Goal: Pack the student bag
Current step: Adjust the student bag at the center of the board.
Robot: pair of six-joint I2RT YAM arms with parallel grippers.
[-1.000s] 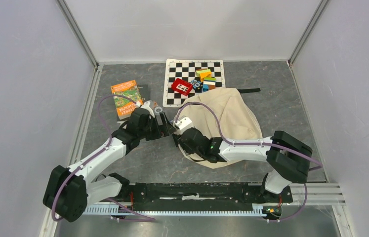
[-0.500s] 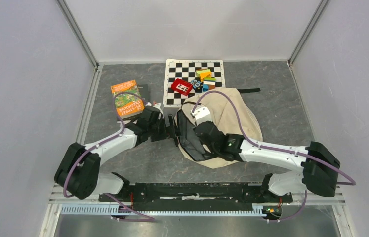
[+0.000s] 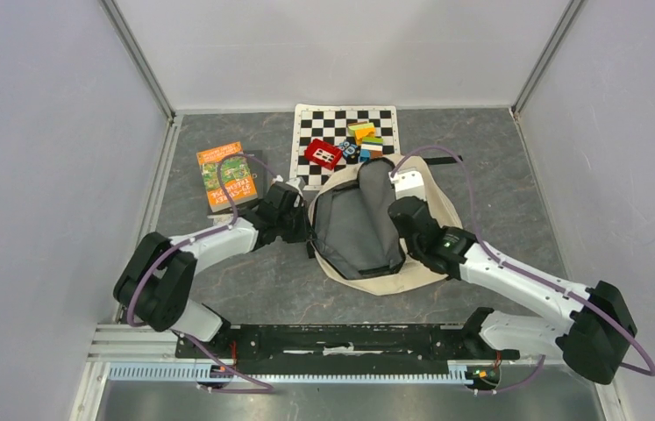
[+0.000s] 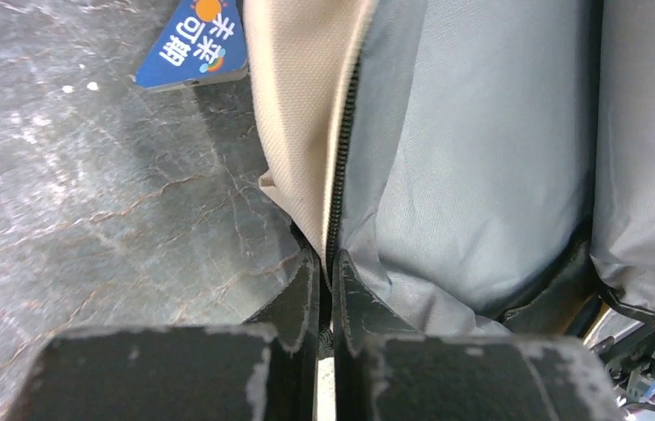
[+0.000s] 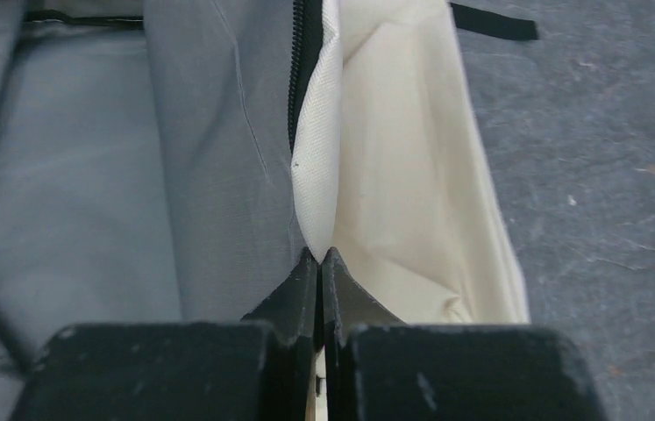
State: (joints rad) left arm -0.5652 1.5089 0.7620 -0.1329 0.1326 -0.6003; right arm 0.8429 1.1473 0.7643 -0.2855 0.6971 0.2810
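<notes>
The student bag (image 3: 424, 272), cream with black zippers, lies in the middle of the table with its mouth spread wide, showing the grey lining (image 3: 354, 232). My left gripper (image 3: 308, 224) is shut on the left rim of the mouth. In the left wrist view, the left gripper (image 4: 330, 259) pinches the zipper edge between cream fabric (image 4: 293, 114) and lining (image 4: 473, 149). My right gripper (image 3: 396, 219) is shut on the right rim. In the right wrist view, the right gripper (image 5: 321, 254) clamps a cream fold (image 5: 315, 184) beside the lining (image 5: 87, 175).
An orange book (image 3: 225, 175) lies left of the bag. A chessboard mat (image 3: 310, 123) behind it carries a red box (image 3: 323, 154) and coloured blocks (image 3: 364, 136). A blue card (image 4: 196, 44) lies by the bag's left edge. A black strap (image 3: 442, 160) trails back right. Walls enclose three sides.
The left gripper reached the bag's left rim and shut on it. The right gripper shut on the other rim and swung right, pulling the mouth open and exposing the grey lining.
</notes>
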